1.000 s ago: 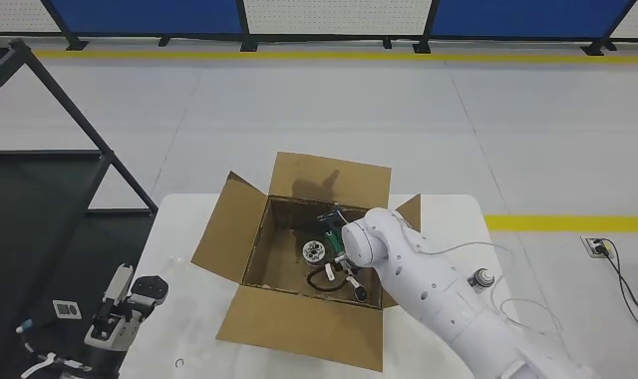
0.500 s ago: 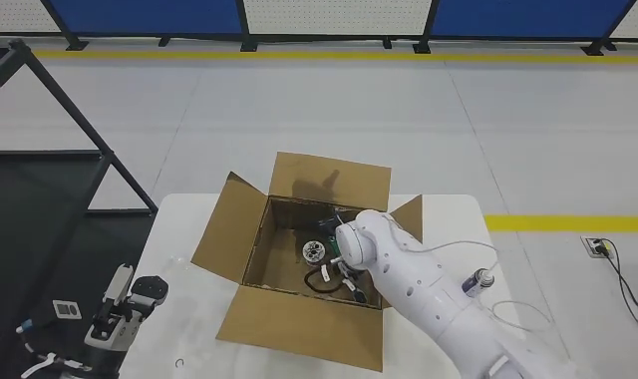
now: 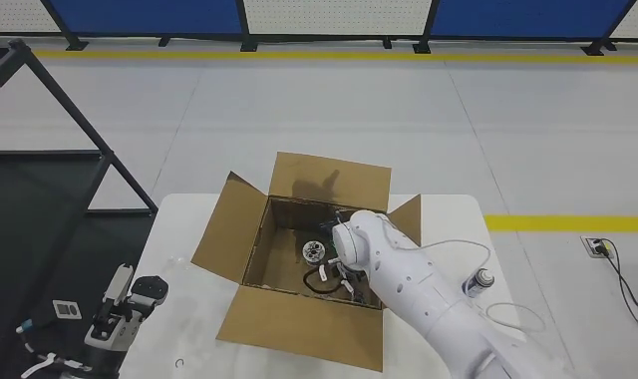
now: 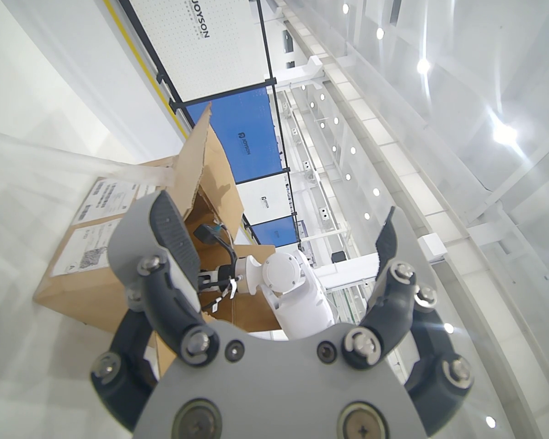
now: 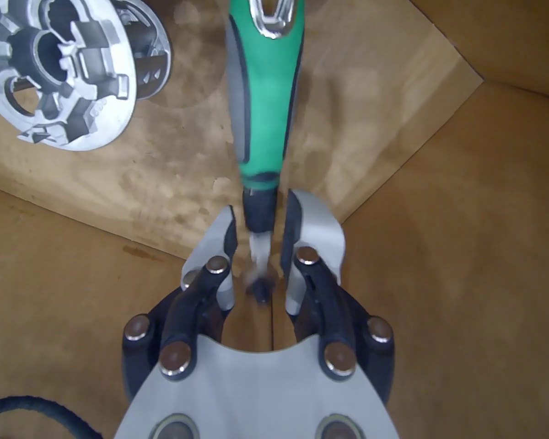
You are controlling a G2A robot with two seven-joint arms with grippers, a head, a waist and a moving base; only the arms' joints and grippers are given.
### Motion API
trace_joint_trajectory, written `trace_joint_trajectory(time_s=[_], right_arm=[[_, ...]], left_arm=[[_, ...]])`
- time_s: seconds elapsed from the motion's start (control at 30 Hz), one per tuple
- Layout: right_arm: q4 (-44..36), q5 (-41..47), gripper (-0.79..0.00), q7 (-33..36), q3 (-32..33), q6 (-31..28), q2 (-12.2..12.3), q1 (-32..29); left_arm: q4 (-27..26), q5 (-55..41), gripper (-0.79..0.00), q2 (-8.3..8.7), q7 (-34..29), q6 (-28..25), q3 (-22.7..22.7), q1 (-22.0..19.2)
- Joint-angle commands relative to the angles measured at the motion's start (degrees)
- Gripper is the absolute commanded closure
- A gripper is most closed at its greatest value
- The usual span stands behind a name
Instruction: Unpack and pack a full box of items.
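The right pincer (image 5: 261, 212) is opening around the dark neck of a green-handled tool (image 5: 265, 93). The tool's blurred shaft tip is hard to make out, and from above the arm hides both. The handle runs straight out past the fingertips inside the cardboard box (image 3: 299, 324); whether its end touches the floor cannot be told. A cast metal hub (image 5: 59, 56) lies beside it. The left pincer (image 4: 277, 216) is spread wide beside the left edge of the surface (image 3: 189, 319). Since a second ago the right arm has slid further over the box, covering the green handle.
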Motion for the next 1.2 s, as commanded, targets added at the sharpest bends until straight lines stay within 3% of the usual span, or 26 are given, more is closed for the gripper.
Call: trace_joint_trajectory(time_s=[0.0,0.3,0.57,0.6,0.63,0.83,1.0,1.17], right_arm=[[0.7,0.2,-0.296,-0.3,0.2,-0.2,-0.3,0.2],[0.7,0.0,-0.296,-1.4,2.1,-0.3,-0.2,0.9],[-8.6,-3.6,-0.376,-1.4,6.1,3.2,3.0,-1.7],[-10.7,-4.4,-0.391,-1.2,7.0,3.9,3.7,-2.5],[-13.3,-5.2,-0.483,-0.9,8.1,4.4,4.5,-3.4],[-33.7,-13.0,-0.77,3.8,15.9,6.2,10.0,-12.5],[-53.1,-18.4,-0.785,4.0,23.8,4.3,13.7,-23.8],[-66.0,-18.5,-0.785,-1.4,29.3,-1.1,15.4,-32.5]], left_arm=[[0.0,0.0,-0.785,0.0,0.0,0.0,0.0,0.0],[0.0,0.0,-0.785,0.0,0.0,0.0,0.0,0.0],[0.0,0.0,-0.785,0.0,0.0,0.0,0.0,0.0],[0.0,0.0,-0.785,0.0,0.0,0.0,0.0,0.0],[0.0,0.0,-0.785,0.0,0.0,0.0,0.0,0.0],[0.0,0.0,-0.785,0.0,0.0,0.0,0.0,0.0],[0.0,0.0,-0.785,0.0,0.0,0.0,0.0,0.0],[0.0,0.0,-0.785,0.0,0.0,0.0,0.0,0.0]])
